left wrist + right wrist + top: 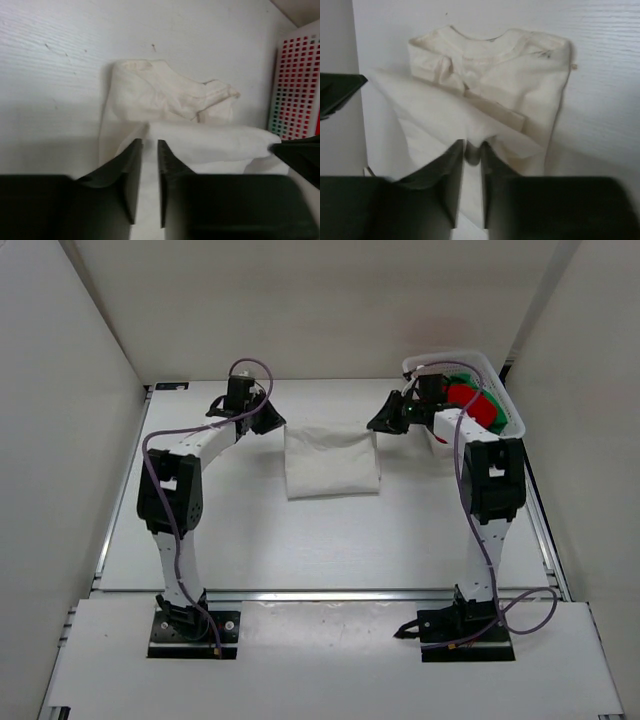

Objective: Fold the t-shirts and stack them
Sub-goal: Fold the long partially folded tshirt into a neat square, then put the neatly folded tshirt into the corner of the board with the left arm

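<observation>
Left pincer (149, 144) narrowly apart, cloth edge just ahead of tips; right pincer (472, 146) narrow, fold in the gap, grip impossible to tell. Between them, white shirt (332, 462), folded: soft, limp, light; best to pinch at a folded corner. Seen from right wrist, not from above: collar (480, 40) and tucked sleeve (445, 70).

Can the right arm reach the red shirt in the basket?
Probably yes. The red t-shirt lies in the open basket with nothing covering it, close behind the right gripper. That gripper sits at the white t-shirt, so it would only need to swing back.
</observation>
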